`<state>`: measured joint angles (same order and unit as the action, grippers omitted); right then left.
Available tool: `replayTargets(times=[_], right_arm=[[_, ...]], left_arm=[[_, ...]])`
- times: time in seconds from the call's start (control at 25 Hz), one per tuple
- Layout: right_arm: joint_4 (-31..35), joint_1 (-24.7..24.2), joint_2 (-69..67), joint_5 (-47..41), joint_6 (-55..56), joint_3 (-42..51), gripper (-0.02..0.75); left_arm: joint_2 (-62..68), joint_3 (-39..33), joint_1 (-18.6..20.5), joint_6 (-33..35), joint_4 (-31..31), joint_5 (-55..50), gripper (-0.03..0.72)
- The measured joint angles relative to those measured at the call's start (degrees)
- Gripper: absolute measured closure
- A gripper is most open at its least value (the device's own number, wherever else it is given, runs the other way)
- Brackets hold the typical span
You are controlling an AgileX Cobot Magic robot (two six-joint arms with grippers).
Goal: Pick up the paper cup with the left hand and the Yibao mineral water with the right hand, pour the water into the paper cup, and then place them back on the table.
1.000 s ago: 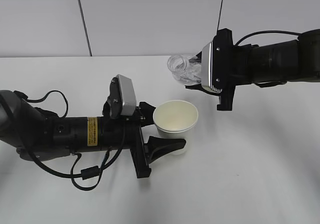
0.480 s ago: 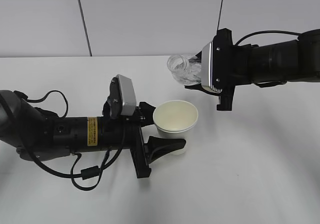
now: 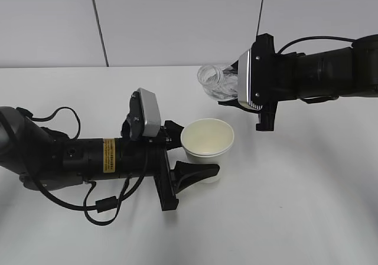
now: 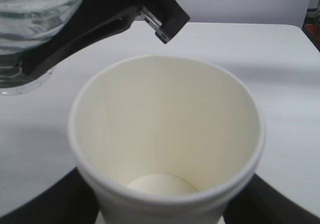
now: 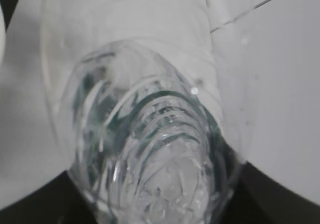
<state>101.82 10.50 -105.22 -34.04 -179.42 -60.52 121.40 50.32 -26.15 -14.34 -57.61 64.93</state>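
My left gripper (image 3: 199,151) is shut on the white paper cup (image 3: 207,138), which stands upright with its mouth open. In the left wrist view the cup (image 4: 165,114) fills the frame, my gripper (image 4: 163,206) clasps its lower wall, and its cream inside looks dry. My right gripper (image 3: 229,85) is shut on the Yibao mineral water (image 3: 217,83). The clear, uncapped bottle is tipped nearly on its side, above and behind the cup, with its mouth pointing left. The right wrist view shows the bottle (image 5: 150,134) close up between my gripper (image 5: 155,206) fingers. No stream of water shows.
The white table (image 3: 307,206) lies under both arms. A pale wall (image 3: 177,23) with two dark vertical seams rises behind it. The left arm's cables (image 3: 106,209) loop over the tabletop at the front left.
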Motion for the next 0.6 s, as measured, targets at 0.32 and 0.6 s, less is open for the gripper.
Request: replayTargets(times=[0.32,0.6], right_arm=[[0.0,0.0,0.0,-0.1,14.2,0.0,0.311],[0.0,0.0,0.0,-2.5,20.3,0.0,0.311]], left_arm=[[0.0,0.0,0.0,0.0,0.0,0.0,0.259],[0.0,0.0,0.0,0.0,0.0,0.0,0.263]])
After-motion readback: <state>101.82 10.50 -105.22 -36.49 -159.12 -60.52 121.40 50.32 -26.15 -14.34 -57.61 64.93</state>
